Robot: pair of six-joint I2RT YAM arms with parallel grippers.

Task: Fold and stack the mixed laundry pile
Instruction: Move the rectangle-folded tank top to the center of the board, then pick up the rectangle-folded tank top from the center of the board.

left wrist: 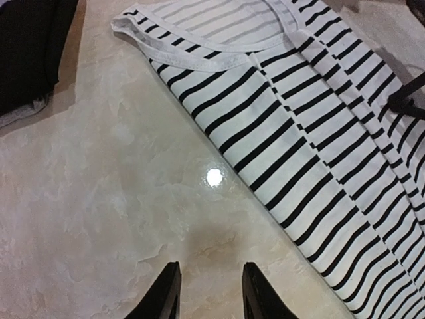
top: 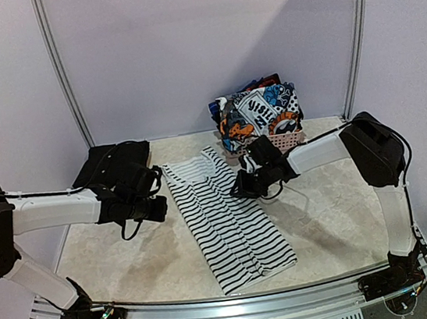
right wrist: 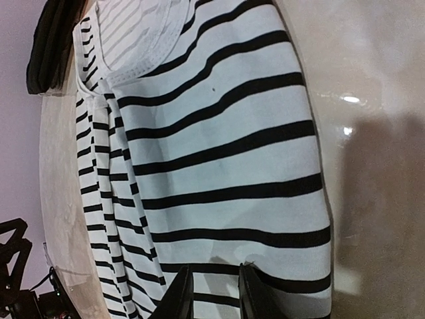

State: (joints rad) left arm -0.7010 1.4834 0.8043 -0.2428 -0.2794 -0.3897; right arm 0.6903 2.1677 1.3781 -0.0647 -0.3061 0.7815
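Note:
A white garment with thin black stripes [top: 229,220] lies flat and lengthwise in the middle of the table, its neckline toward the back. My left gripper [top: 161,207] is open and empty over bare table just left of it [left wrist: 211,292], with the stripes [left wrist: 299,133] to its right. My right gripper [top: 241,187] is at the garment's right edge; in the right wrist view it [right wrist: 214,292] is open, fingers low over the striped cloth [right wrist: 219,133]. A blue-orange-white-black graphic print garment [top: 259,114] is heaped in the basket at the back.
The pink latticed basket [top: 290,141] stands at the back right, just behind my right gripper. A folded black garment [top: 112,163] lies at the back left, also in the left wrist view [left wrist: 26,53]. The metal rail [top: 234,314] runs along the near edge.

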